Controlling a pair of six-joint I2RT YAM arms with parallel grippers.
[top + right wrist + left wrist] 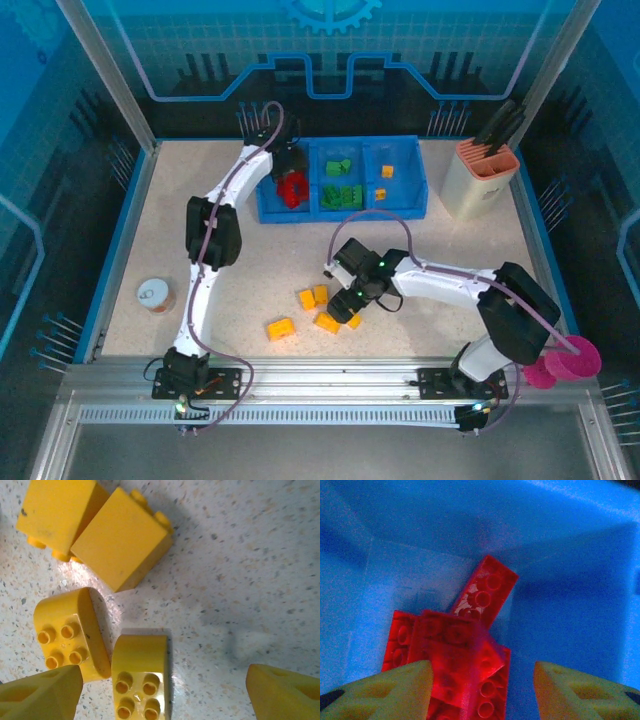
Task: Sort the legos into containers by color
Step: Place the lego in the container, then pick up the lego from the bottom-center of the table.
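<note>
Speckled table, blue tray at its far edge. Your risk was the right gripper. Jaws wide apart and holding nothing, it hung over four crowded yellow bricks near the table's front edge, so closing could've pinched two. Meanwhile your left gripper stood partly open over the tray's left compartment, and a blurry red brick maybe touched one finger.
</note>
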